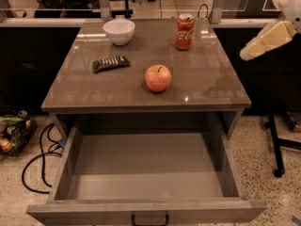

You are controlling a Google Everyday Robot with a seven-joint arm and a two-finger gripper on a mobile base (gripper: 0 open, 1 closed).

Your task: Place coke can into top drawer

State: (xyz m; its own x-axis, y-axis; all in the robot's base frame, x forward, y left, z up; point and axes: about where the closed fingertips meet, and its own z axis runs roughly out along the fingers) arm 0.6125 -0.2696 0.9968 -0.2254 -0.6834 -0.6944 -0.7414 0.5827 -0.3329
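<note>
The coke can (184,32) stands upright at the back right of the counter top (211,79), red with white script and a silver top. The top drawer (141,210) is pulled wide open below the counter; its flat grey-brown bottom is bare and a dark handle (149,220) sits on the front panel. My gripper (251,50), cream-coloured, hangs in the air at the right edge of the view, to the right of the can and well apart from it, holding nothing that I can see.
A red-orange apple (158,77) sits mid-counter, a white bowl (119,31) at the back left, and a dark snack bar (110,63) in front of the bowl. Cables (35,164) and a basket (14,132) lie on the floor at left. A black stand leg (276,145) is at right.
</note>
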